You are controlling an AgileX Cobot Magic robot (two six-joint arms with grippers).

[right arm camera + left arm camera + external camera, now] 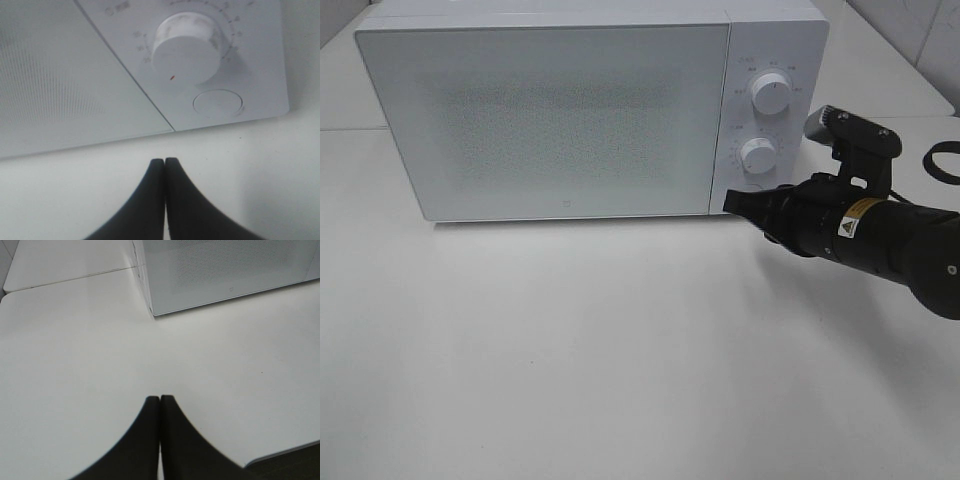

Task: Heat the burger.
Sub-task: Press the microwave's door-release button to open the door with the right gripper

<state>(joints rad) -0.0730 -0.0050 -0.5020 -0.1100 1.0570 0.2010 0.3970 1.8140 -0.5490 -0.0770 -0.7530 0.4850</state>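
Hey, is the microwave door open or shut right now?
Shut. The microwave door sits flush with the control panel, the seam between them closed, and its frosted front hides the inside.

Reaches in with the right arm from the right edge of the high view, black forearm stretched leftward and almost level. Ends in the right gripper, pressed fully together: fingers meeting tip to tip with no gap, gripping nothing. Holds the left gripper closed the same way, fingers touching along their inner edges, empty, pointing forward and slightly down.
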